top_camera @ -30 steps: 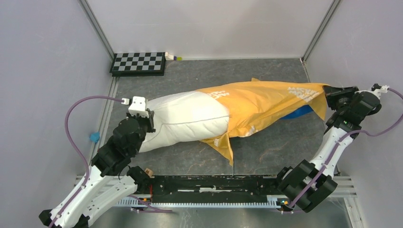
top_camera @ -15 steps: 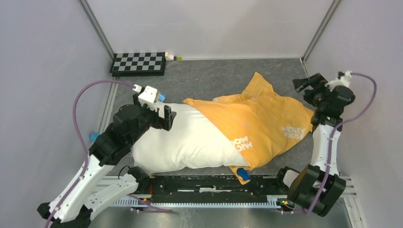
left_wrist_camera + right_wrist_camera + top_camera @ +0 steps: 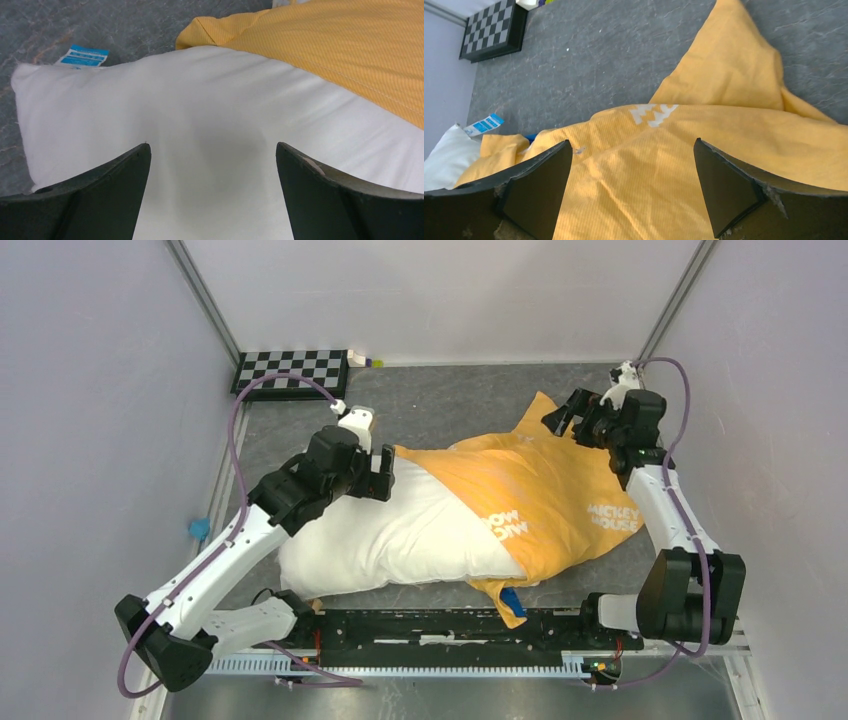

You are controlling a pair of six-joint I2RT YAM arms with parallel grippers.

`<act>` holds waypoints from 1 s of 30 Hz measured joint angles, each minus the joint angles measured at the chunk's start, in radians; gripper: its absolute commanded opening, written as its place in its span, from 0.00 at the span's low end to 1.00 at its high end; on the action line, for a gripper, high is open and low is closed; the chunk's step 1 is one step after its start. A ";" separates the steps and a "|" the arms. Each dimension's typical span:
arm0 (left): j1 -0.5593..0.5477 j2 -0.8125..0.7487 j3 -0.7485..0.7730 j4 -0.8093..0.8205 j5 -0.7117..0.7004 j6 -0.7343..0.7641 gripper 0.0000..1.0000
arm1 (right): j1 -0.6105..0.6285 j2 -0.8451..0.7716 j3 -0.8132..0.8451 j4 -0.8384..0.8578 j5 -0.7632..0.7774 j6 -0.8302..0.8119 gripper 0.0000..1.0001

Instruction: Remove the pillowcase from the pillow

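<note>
Left hand: I am holding my left hand [image 3: 376, 476] over the far-left part of the pillow [image 3: 400, 535]. Its two dark fingers [image 3: 100, 200] are standing wide apart and are gripping nothing, with only white fabric showing between them.
Right hand: I am holding my right hand [image 3: 563, 418] above the far-right part of the pillowcase [image 3: 545, 495], near its pointed corner. Its fingers [image 3: 729, 190] are spread apart too and are clamping nothing. I cannot tell whether they are touching the cloth.
Pillow: It is lying across the middle of the counter [image 3: 440, 400], plump and white. Its left half is lying bare and its right half is sitting inside the cover. A small blue tag [image 3: 82, 55] is sticking out at its far-left corner and is resting on the counter.
Pillowcase: It is lying orange-yellow side up and is wrapping the right half of the pillow. Its open edge is running diagonally across the pillow, from the far side beside my left hand down to the near edge. White lettering is showing on top, and a small bit of blue is peeking out at the near edge. One loose corner is pointing toward the far side, just beside my right hand.
Checkerboard [image 3: 292, 372]: It is sitting at the far-left corner of the counter, well apart from the pillow.
</note>
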 measured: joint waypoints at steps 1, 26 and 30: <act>0.000 0.000 -0.008 0.004 0.001 -0.015 1.00 | 0.017 0.006 0.000 -0.002 0.008 0.001 0.98; -0.122 -0.085 -0.315 0.198 0.048 -0.302 0.98 | 0.136 0.280 0.126 -0.298 0.507 0.335 0.96; -0.126 -0.085 -0.315 0.198 0.043 -0.303 0.99 | 0.166 0.314 0.127 -0.298 0.500 0.349 0.13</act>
